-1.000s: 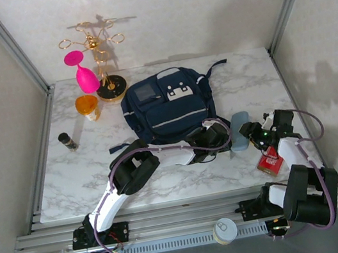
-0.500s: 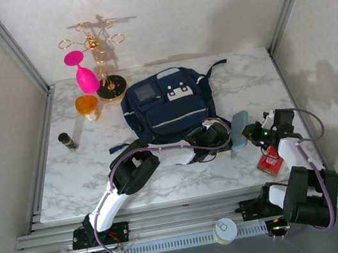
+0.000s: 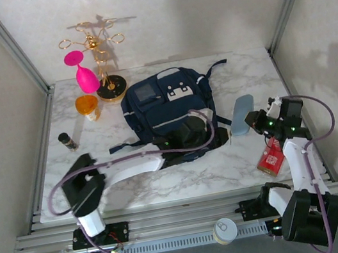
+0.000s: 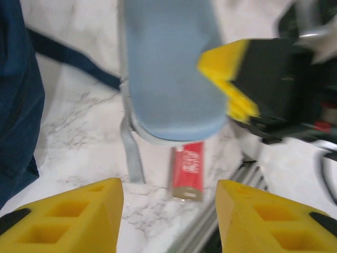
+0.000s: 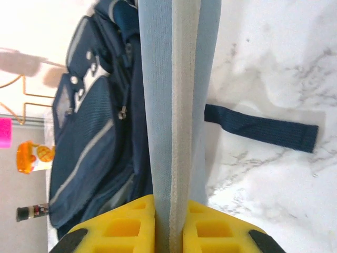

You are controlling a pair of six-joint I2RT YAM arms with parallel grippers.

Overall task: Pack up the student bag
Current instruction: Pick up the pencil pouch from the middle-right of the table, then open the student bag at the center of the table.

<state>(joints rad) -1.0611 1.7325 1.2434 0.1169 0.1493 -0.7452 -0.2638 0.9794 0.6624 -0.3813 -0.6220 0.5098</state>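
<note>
**Right hand (image 5: 169, 224) pinching a pale blue case (image 5: 168, 79) beside the student bag (image 3: 165, 104)**

The student bag is lying flat in the middle of the table (image 3: 98, 171) with its front pockets facing up, and one dark strap (image 5: 260, 129) is trailing across the marble to the right. The right hand is squeezing the case edge-on between its yellow pads, holding it raised and tilted just beside the bag's right side. The left hand (image 4: 169, 216) is hovering at the bag's near edge, facing the case, its fingers spread with nothing between them. A red packet (image 3: 270, 161) is lying near the table's front right corner.
</note>
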